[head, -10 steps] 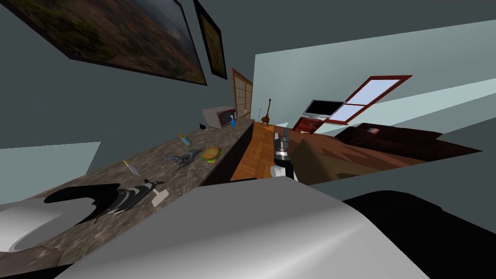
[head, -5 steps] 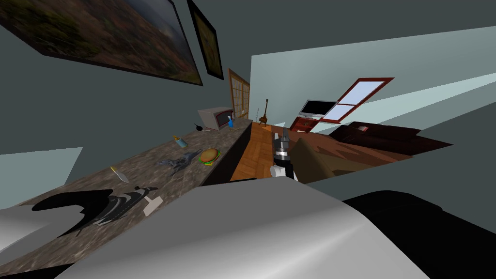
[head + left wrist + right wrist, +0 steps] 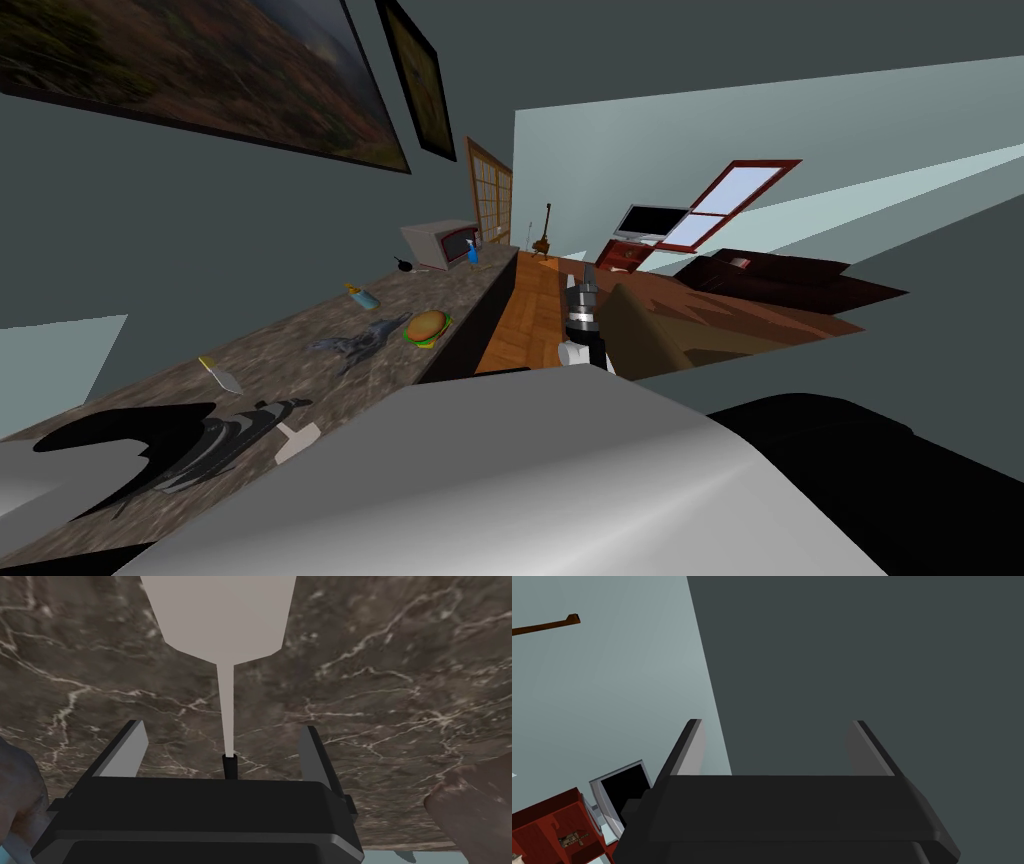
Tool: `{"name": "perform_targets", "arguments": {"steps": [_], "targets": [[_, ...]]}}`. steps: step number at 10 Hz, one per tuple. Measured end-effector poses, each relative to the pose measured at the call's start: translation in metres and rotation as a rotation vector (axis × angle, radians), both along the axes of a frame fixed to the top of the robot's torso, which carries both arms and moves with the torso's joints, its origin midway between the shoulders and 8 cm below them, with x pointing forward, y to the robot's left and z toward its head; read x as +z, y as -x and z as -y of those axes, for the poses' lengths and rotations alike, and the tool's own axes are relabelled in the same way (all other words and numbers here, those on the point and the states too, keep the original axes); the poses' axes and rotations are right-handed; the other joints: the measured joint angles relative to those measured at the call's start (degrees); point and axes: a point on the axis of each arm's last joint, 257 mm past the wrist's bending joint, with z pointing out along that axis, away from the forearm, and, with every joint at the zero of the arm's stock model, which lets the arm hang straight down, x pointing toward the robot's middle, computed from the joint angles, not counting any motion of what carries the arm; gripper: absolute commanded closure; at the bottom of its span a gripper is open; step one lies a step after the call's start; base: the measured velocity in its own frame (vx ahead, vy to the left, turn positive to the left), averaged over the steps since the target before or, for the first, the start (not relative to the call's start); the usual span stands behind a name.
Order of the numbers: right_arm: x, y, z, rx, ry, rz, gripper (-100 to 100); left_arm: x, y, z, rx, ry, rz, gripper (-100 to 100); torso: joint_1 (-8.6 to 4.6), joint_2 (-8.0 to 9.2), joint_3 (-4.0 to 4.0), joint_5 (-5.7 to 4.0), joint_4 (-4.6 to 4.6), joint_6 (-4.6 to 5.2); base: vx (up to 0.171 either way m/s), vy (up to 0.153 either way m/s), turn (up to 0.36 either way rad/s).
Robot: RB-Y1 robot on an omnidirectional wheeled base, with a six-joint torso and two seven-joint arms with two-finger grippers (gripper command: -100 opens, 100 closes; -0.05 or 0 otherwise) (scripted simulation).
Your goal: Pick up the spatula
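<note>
A: Where on the surface [image 3: 270, 350] is the spatula [image 3: 220, 621]?
B: At the near end, by the open edge, handle between the left pincer [image 3: 223, 736]'s fingers [image 3: 127, 748].
A: And the others?
B: Knife [image 3: 220, 375] by the wall edge, burger [image 3: 427, 325] midway along the open edge, microwave [image 3: 440, 243] at the far end.

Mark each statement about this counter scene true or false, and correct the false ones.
1. The left claw is open, with the spatula handle between its fingers. True.
2. The spatula lies on a wooden floor. False: it lies on the brown marbled counter.
3. The right claw is shut on a knife. False: it is open and holds nothing.
4. A burger sits on the counter. True.
</note>
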Motion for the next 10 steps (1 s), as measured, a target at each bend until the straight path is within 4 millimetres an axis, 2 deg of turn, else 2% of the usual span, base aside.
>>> {"name": "perform_targets", "arguments": {"steps": [1,2,7,8,10], "targets": [[0.0,0.0,0.0,0.0,0.0,0.0,0,0.0,0.0,0.0,0.003,0.001,0.001,0,0.0,0.04,0.02,0.0,0.01,0.0,0.0,0.0,0.0],[0.0,0.0,0.0,0.0,0.0,0.0,0,0.0,0.0,0.0,0.002,0.0,0.001,-100,0.0,0.05,0.03,0.0,0.01,0.0,-0.011,0.006,-0.074],[0.0,0.0,0.0,0.0,0.0,0.0,0,-0.019,0.012,-0.006,0.04,0.001,0.005,-100,0.07,0.15,0.09,0.02,0.04,0.0,-0.02,0.012,-0.069],[0.0,0.0,0.0,0.0,0.0,0.0,0,-0.02,0.012,-0.006,0.04,0.001,0.004,100,0.04,0.11,0.07,0.01,0.03,-0.01,0.0,0.0,0.0],[0.0,0.0,0.0,0.0,0.0,0.0,0,-0.02,0.012,-0.007,0.04,0.0,0.003,100,0.01,0.06,0.04,0.02,0.02,0.02,0.0,0.0,0.0]]}}
